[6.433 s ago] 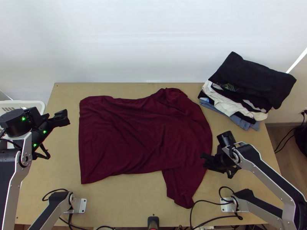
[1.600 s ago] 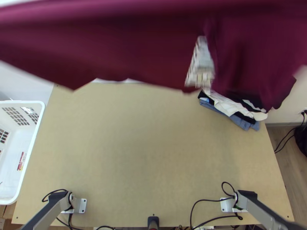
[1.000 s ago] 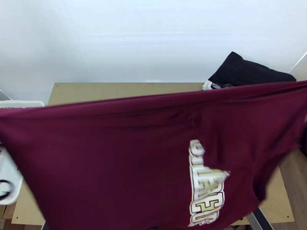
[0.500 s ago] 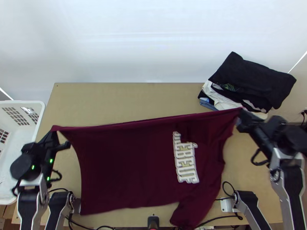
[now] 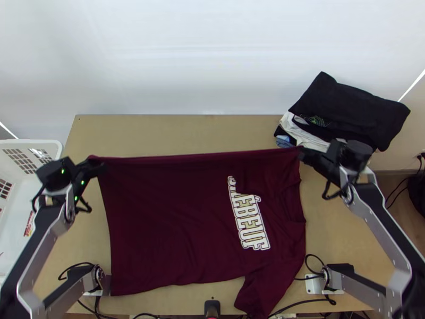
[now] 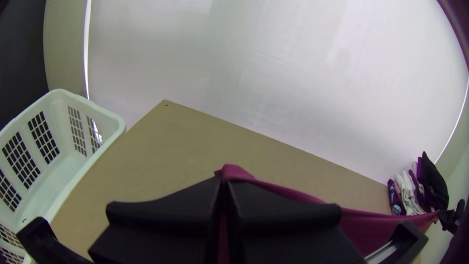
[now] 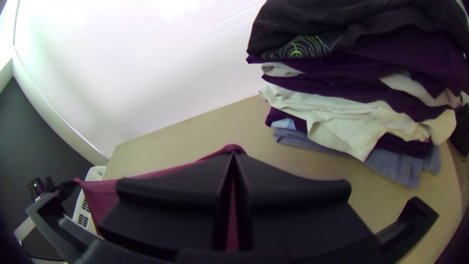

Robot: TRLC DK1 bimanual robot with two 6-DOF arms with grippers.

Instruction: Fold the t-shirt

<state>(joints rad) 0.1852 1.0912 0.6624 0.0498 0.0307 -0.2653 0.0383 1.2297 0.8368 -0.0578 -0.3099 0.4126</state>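
Beside the table (image 5: 175, 133) stands a white basket (image 6: 63, 122), near the t-shirt (image 5: 170, 228).

And there's the red shirt (image 5: 170, 223), far edge taut between left gripper (image 5: 96, 164) at ten o'clock and right gripper (image 5: 303, 153) at two; clothes pile (image 5: 350, 106) beyond, white basket (image 5: 32, 142) at nine.

The left arm (image 5: 38, 244) and right arm (image 5: 393, 228) extended up the top view from its lower corners, bent at their joints. The left gripper (image 5: 96, 166) and right gripper (image 5: 305, 154) hung well apart, each one's two flat black fingers (image 6: 163, 208) pressed together.
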